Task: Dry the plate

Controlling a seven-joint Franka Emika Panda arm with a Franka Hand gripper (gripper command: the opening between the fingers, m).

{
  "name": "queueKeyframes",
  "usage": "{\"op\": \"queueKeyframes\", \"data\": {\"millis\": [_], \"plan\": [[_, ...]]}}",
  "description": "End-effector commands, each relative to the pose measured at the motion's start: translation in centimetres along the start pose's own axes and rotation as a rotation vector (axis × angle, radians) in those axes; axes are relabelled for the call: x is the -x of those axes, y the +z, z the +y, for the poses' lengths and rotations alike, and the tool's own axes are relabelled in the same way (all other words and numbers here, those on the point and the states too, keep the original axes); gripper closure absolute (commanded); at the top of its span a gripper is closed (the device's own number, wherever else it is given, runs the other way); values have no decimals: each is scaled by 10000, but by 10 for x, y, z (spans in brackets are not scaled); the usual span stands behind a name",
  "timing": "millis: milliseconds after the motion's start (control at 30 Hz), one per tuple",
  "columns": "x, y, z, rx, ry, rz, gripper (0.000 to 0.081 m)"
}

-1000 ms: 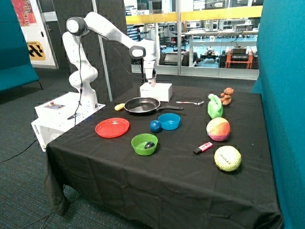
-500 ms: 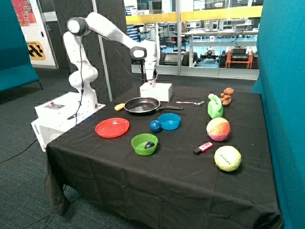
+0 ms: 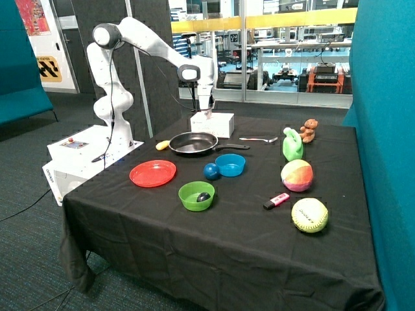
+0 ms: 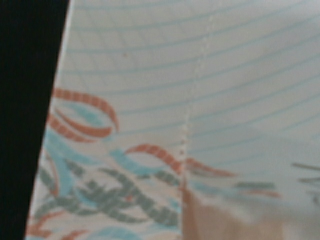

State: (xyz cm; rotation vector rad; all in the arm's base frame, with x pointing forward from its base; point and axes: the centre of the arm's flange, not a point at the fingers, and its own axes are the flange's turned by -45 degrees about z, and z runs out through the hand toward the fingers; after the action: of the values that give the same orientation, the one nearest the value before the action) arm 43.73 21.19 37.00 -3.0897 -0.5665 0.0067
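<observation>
The gripper (image 3: pixel 207 113) is held at the top of a white box (image 3: pixel 213 124) behind the pan (image 3: pixel 193 143); whether its jaws are wide or narrow cannot be told. The plate (image 3: pixel 153 173) is seen lying bare on the desk (image 3: pixel 227 246), well apart.

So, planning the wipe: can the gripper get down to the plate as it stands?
Probably yes. The plate lies bare on the table, nothing on or over it; the gripper is down at the white box.

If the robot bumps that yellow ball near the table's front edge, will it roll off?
Probably. The yellow ball looks round and rests loose on the flat black cloth, so a nudge could send it rolling. The gripper is far off, over the white box.
</observation>
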Motion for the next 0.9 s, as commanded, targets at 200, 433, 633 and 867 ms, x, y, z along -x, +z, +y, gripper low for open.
{"op": "queueKeyframes", "data": {"millis": [200, 433, 633, 867], "plan": [[7, 6, -9, 12, -257, 41, 808], [6, 4, -8, 12, -147, 41, 808], [4, 1, 0, 12, 9, 42, 808], [4, -2, 11, 11, 225, 42, 808]]}}
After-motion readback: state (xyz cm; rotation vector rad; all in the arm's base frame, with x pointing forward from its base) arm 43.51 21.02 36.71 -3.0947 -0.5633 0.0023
